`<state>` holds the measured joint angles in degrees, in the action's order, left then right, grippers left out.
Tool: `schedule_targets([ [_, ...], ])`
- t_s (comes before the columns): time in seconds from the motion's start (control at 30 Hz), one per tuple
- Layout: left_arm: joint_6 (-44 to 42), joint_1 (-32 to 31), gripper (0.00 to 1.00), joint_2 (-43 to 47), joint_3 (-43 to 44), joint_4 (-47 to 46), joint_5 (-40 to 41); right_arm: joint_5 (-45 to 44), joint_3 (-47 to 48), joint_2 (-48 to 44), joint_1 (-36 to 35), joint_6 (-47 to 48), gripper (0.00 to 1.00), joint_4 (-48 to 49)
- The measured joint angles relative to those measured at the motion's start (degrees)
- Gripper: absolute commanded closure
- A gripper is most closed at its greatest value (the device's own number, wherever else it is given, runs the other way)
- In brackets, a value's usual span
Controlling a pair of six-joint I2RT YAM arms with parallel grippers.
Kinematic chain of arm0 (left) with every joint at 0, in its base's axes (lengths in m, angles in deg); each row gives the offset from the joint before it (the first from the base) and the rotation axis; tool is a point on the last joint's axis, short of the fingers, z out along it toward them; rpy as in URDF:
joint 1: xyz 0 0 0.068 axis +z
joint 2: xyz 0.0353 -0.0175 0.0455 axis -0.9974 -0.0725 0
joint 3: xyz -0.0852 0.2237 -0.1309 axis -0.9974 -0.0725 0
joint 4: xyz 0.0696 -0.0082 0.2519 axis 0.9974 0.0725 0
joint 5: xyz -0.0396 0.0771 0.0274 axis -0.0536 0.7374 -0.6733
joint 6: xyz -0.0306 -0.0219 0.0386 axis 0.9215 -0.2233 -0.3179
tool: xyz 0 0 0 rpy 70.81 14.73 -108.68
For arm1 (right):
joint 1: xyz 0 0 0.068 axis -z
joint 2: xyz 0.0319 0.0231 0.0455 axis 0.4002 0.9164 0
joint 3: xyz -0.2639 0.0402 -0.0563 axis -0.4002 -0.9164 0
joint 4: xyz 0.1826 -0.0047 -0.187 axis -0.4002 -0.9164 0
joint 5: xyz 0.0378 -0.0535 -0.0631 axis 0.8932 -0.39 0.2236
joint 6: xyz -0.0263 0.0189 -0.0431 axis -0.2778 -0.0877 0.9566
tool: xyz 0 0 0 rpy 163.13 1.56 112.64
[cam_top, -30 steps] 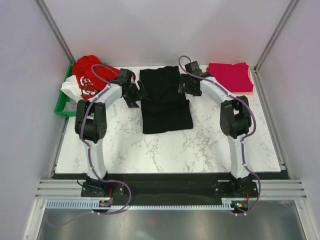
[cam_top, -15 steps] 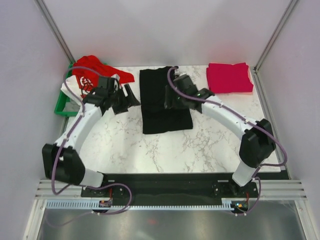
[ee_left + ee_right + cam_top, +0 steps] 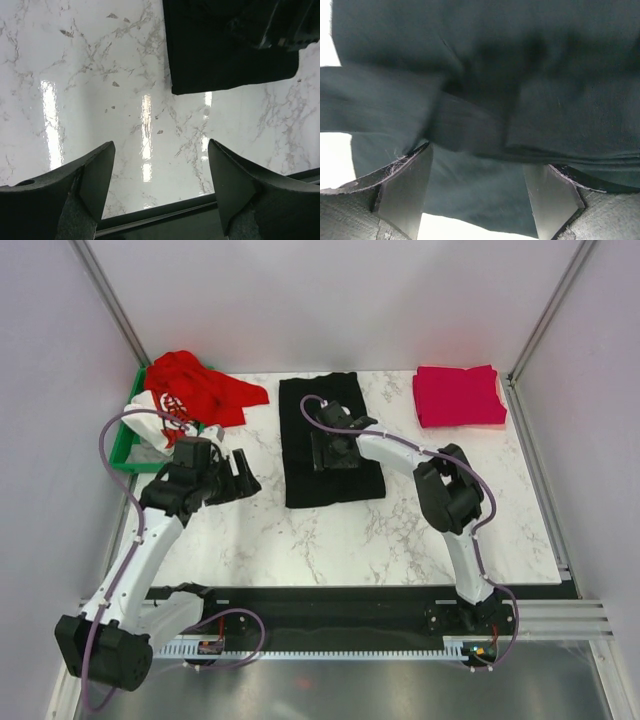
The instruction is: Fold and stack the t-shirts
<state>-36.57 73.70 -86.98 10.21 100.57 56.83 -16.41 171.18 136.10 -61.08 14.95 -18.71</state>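
My left fingers (image 3: 240,477) stand wide open over the bare white marble worktop (image 3: 400,530), with the plain black cloth t-shirt (image 3: 330,400) lying ahead of them. My right fingers (image 3: 330,452) are spread open low over that shirt's folded middle, gripping nothing. The folded crimson-pink t-shirt (image 3: 458,395) lies well off to their right.

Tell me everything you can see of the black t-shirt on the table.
The black t-shirt is plain, soft matte cloth, lying flat and partly folded into a long strip on the marble table, at the middle of its far side. Overlapping layers show in the right wrist view. The right end effector sits low over its middle, jaws open; contact is unclear.
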Motion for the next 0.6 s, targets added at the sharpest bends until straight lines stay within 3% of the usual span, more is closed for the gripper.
schedule_targets([
  [0.17, -0.4, 0.0, 0.18, 1.7, -5.9, 0.1, 2.0, -1.1, 16.2, 6.6, 1.0, 2.1, 0.21, -3.0],
  [0.37, -0.5, 0.0, 0.18, 6.1, -7.0, -0.8, 2.9, -0.8, 34.9, 15.1, 5.5, 3.7, 0.21, -5.5],
  [0.47, -0.5, 0.0, 0.19, 5.2, -7.0, -1.5, 2.5, -1.2, 33.3, 13.8, 7.7, 4.8, 0.2, -5.0],
  [0.6, 0.8, 0.0, 0.23, 2.0, -8.0, -4.8, -2.4, -1.3, 11.3, 1.2, 10.5, 4.6, 0.21, 0.0],
])
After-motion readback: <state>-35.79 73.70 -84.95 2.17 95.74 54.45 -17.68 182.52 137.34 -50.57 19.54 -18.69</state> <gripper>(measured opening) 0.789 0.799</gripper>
